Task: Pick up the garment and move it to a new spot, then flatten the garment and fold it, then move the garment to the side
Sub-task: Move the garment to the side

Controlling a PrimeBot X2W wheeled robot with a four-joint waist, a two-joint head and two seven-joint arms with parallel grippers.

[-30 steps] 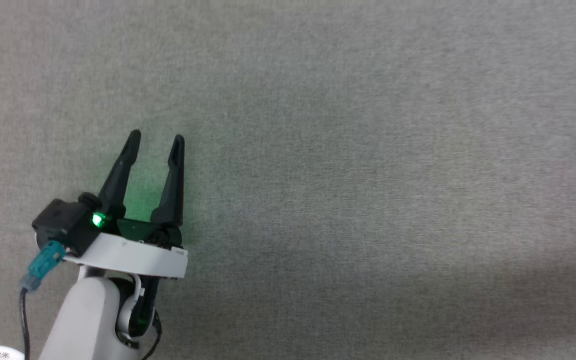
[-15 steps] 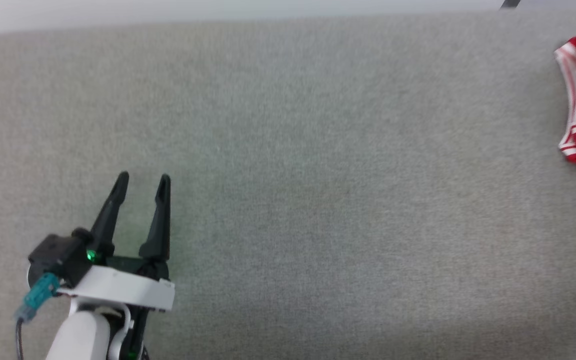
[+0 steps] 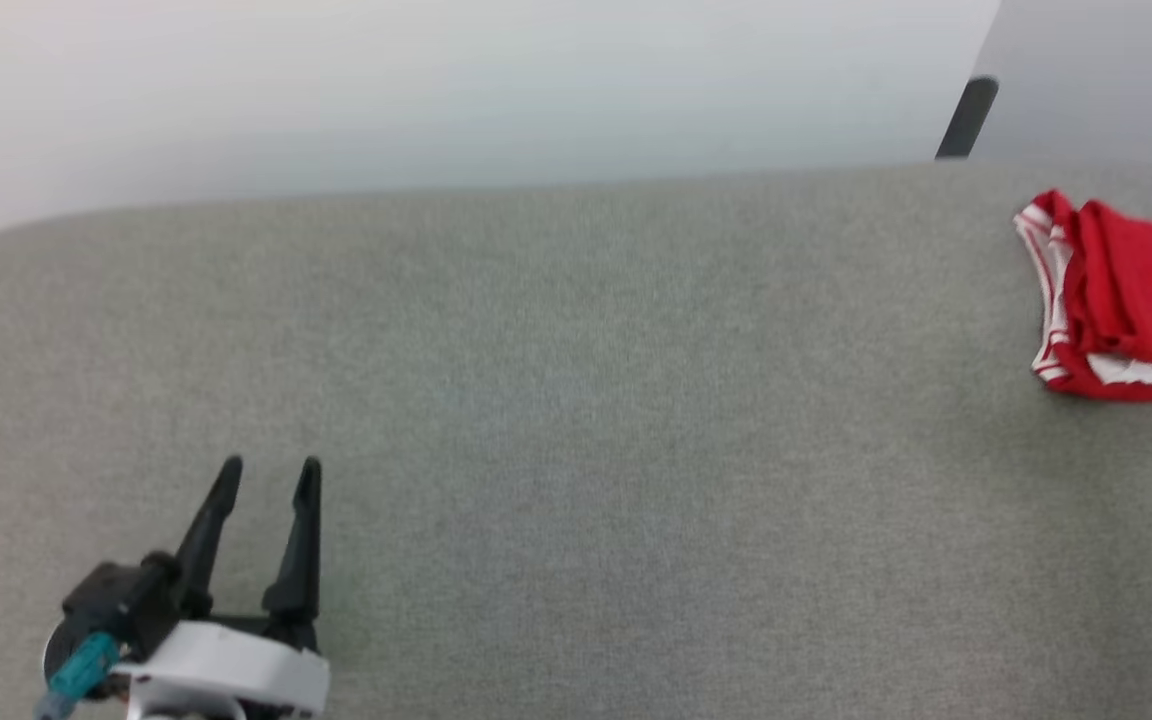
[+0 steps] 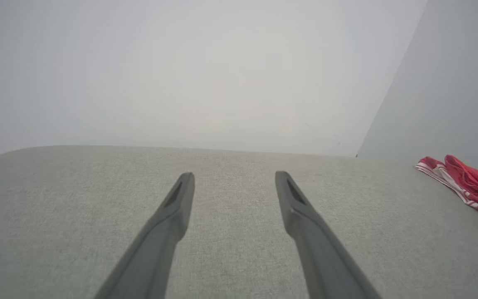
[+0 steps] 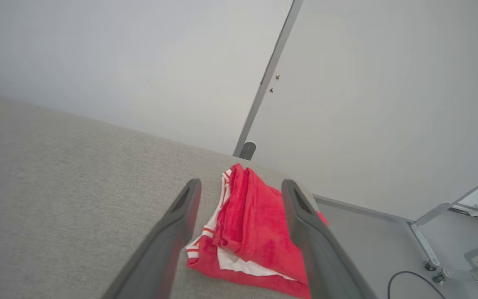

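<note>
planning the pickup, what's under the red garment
The garment lies bunched on the grey fabric surface. A white layer and striped trim peek out beneath its red top fold. Anything under the bundle itself is covered and cannot be seen.

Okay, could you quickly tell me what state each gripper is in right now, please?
Left gripper: open, holding nothing.
Right gripper: open, holding nothing; the garment lies ahead of its jaws.

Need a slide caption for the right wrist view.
Open right gripper lined up on the bunched red-and-white garment at the edge of the grey fabric surface.
</note>
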